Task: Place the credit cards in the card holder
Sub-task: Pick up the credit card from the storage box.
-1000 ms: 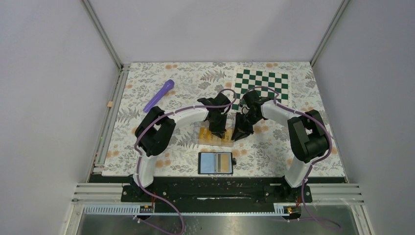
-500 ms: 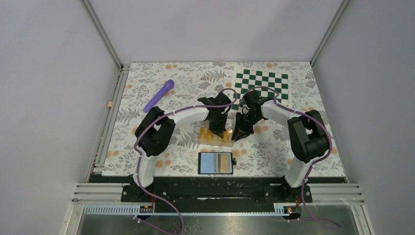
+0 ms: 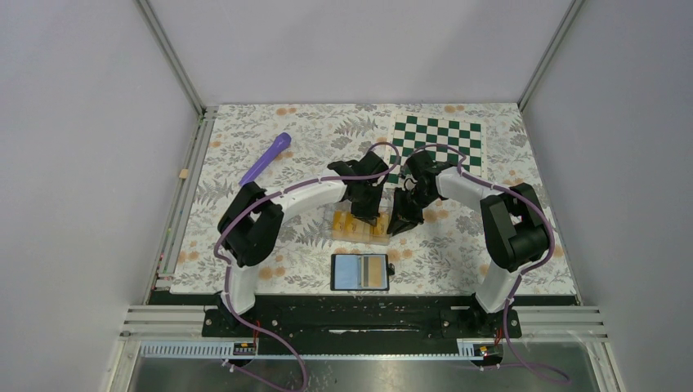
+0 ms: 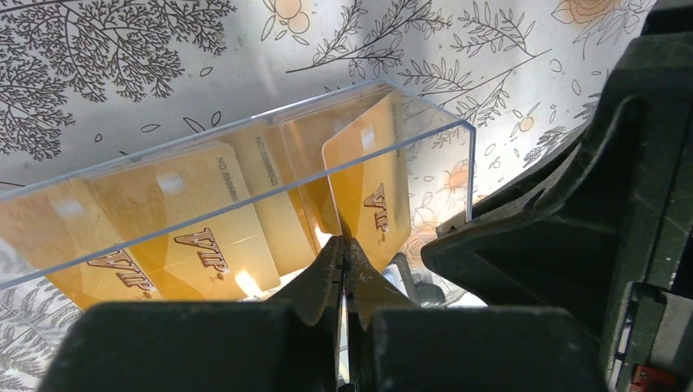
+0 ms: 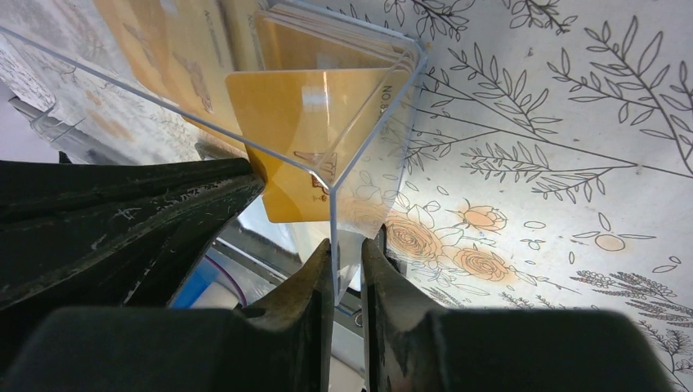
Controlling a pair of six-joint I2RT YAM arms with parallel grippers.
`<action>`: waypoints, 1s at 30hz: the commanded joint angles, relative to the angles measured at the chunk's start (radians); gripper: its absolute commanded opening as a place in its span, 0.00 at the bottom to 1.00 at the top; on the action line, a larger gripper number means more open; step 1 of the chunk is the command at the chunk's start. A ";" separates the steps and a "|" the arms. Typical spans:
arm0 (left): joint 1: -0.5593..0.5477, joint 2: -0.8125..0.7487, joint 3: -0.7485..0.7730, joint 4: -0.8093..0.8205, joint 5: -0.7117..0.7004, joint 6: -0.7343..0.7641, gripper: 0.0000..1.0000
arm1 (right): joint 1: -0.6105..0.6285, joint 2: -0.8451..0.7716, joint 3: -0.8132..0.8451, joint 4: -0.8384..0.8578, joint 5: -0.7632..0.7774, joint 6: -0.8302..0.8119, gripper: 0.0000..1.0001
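Several orange-yellow credit cards [image 4: 188,237] lie in a clear plastic box [image 3: 357,229] at mid-table. My left gripper [image 3: 366,217] reaches into the box; in the left wrist view it [image 4: 346,249] is shut on the lower edge of one tilted card [image 4: 372,192]. My right gripper [image 3: 399,224] is at the box's right end; in the right wrist view it [image 5: 347,249] pinches the box's clear corner wall [image 5: 333,212]. The held card also shows there [image 5: 302,122]. The card holder [image 3: 360,272], black with a pale blue lining, lies open nearer the bases, with an orange card showing on its right half.
A purple stick-like object [image 3: 266,159] lies at the back left. A green-and-white chequered mat [image 3: 437,143] lies at the back right. The floral cloth [image 3: 245,147] covers the table. Both arms crowd the box closely.
The left arm's elbow has swung to the left while its gripper stays at the box. The right arm, the box and the card holder have not moved.
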 commanded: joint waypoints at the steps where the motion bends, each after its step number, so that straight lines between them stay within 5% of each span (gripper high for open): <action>1: -0.007 -0.037 0.034 0.039 0.013 0.003 0.00 | 0.005 -0.018 0.000 0.010 -0.055 -0.015 0.12; 8: -0.005 -0.032 0.019 0.093 0.087 -0.013 0.09 | 0.004 -0.018 0.001 0.010 -0.054 -0.014 0.12; 30: -0.005 0.045 0.039 0.059 0.120 -0.002 0.03 | 0.003 -0.038 0.003 0.010 -0.050 -0.015 0.14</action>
